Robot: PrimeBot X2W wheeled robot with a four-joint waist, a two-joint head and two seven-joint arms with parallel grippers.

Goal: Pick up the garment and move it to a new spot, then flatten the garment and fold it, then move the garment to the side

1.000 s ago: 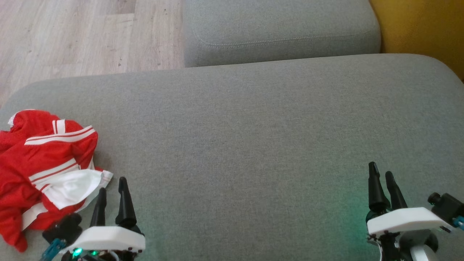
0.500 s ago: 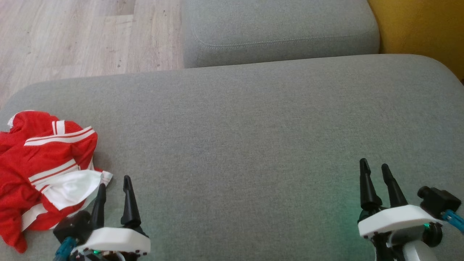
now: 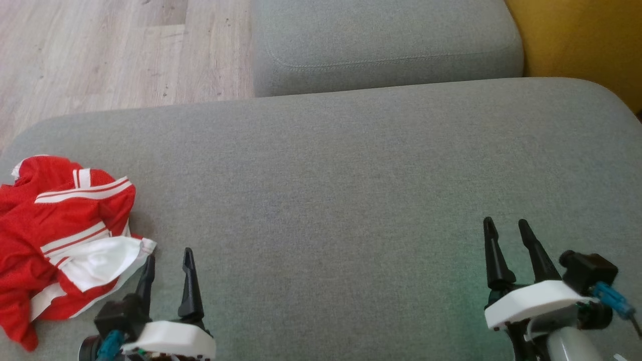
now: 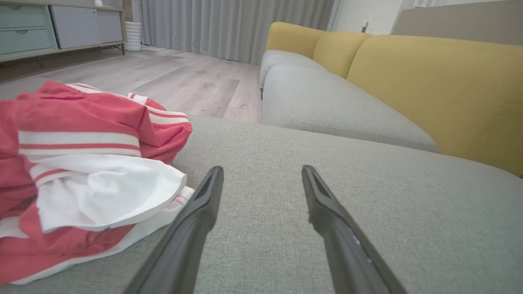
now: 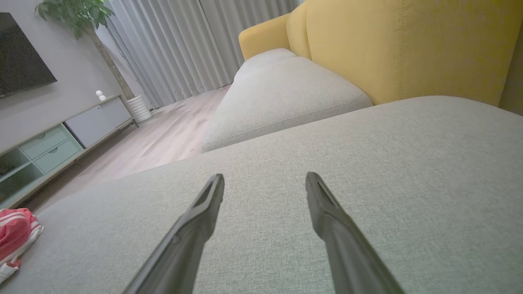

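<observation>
The garment [image 3: 60,235], red with white stripes and a white lining, lies crumpled at the left end of the grey cushion [image 3: 331,190]. It also shows as a red and white heap [image 4: 81,171] in the left wrist view and at the far left edge [image 5: 14,234] of the right wrist view. My left gripper [image 3: 169,260] stands open just right of the garment's white hem, with nothing between its fingers [image 4: 261,175]. My right gripper [image 3: 505,227] hovers open and empty over bare cushion at the lower right [image 5: 265,179].
A second grey seat cushion [image 3: 386,45] lies beyond the one I work on. A yellow backrest [image 3: 582,40] rises at the right. Wooden floor [image 3: 115,50] lies past the cushion's far left edge, with a low cabinet [image 5: 61,139] and curtains [image 4: 229,24] across the room.
The left gripper has shifted a little right and down in the head view. The right gripper has moved left and slightly up. Both stay open; the garment lies as before.
</observation>
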